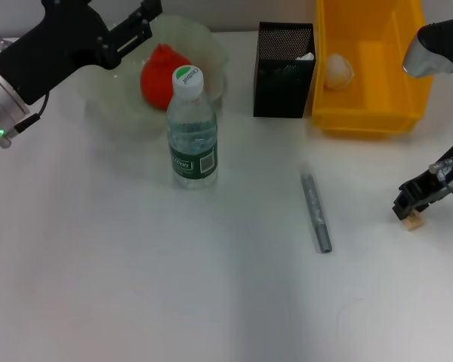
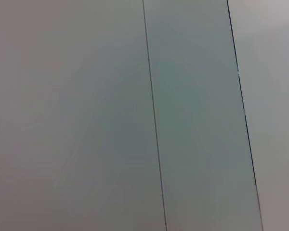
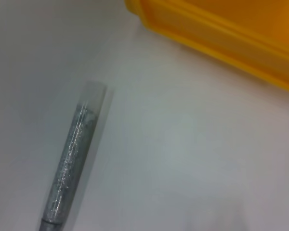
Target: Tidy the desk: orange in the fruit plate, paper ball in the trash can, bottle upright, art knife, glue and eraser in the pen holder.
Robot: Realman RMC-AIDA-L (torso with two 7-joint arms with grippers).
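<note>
Eraser [image 1: 416, 220] lies on the table [image 1: 136, 286] at the far right, touching the right gripper [image 1: 409, 205] tips; jaws are still closing around it. Left gripper [image 1: 140, 26] hovers over the fruit plate [image 1: 106, 105]; its jaws I cannot tell.

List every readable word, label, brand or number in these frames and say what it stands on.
Bottle cap: green print, too small to read.
Bottle's dark green label: white lettering, too blurred to read.
Eraser, at the right claw: no mark legible.
Glitter tube: no text.
Nothing else carries writing.
</note>
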